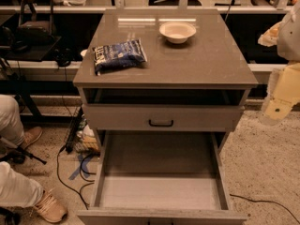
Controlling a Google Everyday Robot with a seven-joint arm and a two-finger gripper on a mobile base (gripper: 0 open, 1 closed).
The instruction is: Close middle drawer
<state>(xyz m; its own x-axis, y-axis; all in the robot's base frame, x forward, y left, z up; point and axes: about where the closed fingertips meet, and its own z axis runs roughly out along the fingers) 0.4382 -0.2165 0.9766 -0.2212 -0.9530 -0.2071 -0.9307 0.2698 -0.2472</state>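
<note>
The middle drawer (159, 191) is pulled far out toward me. It is a wide, shallow, empty grey wood-grain tray, and its front panel (161, 216) lies at the bottom edge of the view. Above it the top drawer front (161, 117) is shut and has a small black handle (161, 123). The lowest drawer is hidden. My gripper (280, 100) is a cream-coloured part at the far right edge. It hangs in the air beside the cabinet's right front corner, higher than the top drawer, and touches nothing.
On the cabinet top (206, 64) lie a blue snack bag (119, 55) and a white bowl (177, 32). A person's legs and tan shoes (49, 206) are at the lower left. Black cables (70, 172) run over the floor. Shelving stands behind.
</note>
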